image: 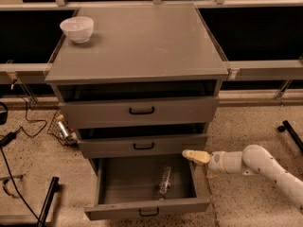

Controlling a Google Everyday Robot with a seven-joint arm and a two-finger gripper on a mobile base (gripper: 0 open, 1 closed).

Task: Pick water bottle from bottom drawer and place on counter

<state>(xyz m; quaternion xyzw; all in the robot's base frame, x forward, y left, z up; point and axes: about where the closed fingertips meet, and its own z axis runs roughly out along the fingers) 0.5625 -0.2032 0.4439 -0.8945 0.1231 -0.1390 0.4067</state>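
Observation:
The water bottle (164,180) lies on its side in the open bottom drawer (110,183), right of the middle, its long axis running front to back. The drawer is pulled out, with a black bar handle on its front. My gripper (196,164) is at the drawer's right wall, above its right rear corner and to the right of the bottle, not touching it. Its pale fingers (195,156) are spread and hold nothing. The counter (142,41) is the flat grey top of the cabinet.
A white bowl (77,29) stands at the counter's far left corner. The two upper drawers (142,111) are slightly ajar. A wire basket (61,126) and cables (19,131) lie on the floor to the left. Black stand legs (47,200) are at lower left and right.

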